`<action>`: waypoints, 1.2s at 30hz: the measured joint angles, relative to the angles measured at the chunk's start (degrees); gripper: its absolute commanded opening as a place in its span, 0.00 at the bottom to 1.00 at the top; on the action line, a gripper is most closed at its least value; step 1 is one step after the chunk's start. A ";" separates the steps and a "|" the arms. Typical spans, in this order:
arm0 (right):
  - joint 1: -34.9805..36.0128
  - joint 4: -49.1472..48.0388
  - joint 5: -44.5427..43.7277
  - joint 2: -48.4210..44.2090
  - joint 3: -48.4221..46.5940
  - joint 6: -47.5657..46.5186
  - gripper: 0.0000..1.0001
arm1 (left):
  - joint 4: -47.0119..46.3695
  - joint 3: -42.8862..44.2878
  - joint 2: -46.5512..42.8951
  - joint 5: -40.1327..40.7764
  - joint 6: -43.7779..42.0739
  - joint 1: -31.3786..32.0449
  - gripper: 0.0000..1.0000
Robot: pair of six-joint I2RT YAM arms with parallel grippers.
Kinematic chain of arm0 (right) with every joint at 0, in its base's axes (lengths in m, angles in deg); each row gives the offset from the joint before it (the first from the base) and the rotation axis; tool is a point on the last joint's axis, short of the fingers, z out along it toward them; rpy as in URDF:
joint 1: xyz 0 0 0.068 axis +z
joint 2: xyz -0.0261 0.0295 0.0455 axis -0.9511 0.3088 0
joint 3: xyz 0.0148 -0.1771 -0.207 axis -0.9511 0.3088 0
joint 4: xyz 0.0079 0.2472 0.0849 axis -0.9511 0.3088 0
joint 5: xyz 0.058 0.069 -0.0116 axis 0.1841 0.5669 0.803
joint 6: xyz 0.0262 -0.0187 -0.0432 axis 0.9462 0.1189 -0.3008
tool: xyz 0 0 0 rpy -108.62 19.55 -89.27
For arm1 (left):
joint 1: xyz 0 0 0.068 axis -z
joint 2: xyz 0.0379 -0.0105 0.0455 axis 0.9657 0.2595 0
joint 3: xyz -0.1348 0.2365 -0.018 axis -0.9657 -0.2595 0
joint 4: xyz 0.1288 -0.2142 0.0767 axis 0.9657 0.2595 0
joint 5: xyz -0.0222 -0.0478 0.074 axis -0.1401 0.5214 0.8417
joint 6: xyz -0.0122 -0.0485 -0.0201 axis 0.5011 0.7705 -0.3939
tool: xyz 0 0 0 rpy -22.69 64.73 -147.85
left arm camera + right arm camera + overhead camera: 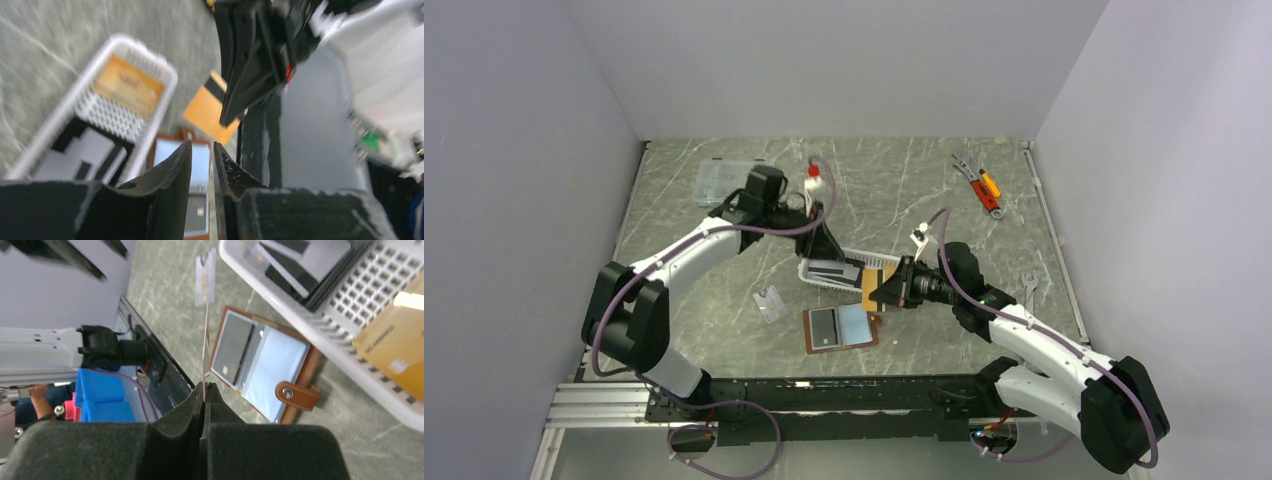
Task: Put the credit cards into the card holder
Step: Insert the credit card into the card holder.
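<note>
The brown card holder (864,340) lies open on the table, pale blue inside, with a dark card (822,329) in its left half. It also shows in the right wrist view (300,395) and the left wrist view (201,159). My right gripper (886,290) (204,385) is shut on an orange-gold credit card (873,289) (210,107), held on edge just right of and above the holder. My left gripper (831,258) (202,147) hangs over the white basket, jaws slightly apart and empty. Black and grey-striped cards (85,152) (305,260) and another orange-gold card (127,82) (395,340) lie in the basket.
The white slotted basket (809,272) (150,62) sits just behind the holder. A small clear plastic piece (770,303) lies to its left. A clear compartment box (719,180) and hand tools (980,185) are at the back.
</note>
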 measured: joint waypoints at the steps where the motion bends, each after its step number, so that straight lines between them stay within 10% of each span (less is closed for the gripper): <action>1: 0.90 0.63 -0.87 0.02 0.59 -0.35 0.00 | 4.61 -0.90 -0.83 2.36 -5.44 1.46 0.28; 9: 8.61 2.62 -7.50 5.84 1.60 -2.91 0.00 | 21.92 -12.74 -5.29 23.41 -30.14 12.90 0.26; 36: 9.25 3.74 -17.59 13.27 1.57 -7.08 0.00 | 20.35 -13.70 0.72 49.64 -48.26 28.15 0.22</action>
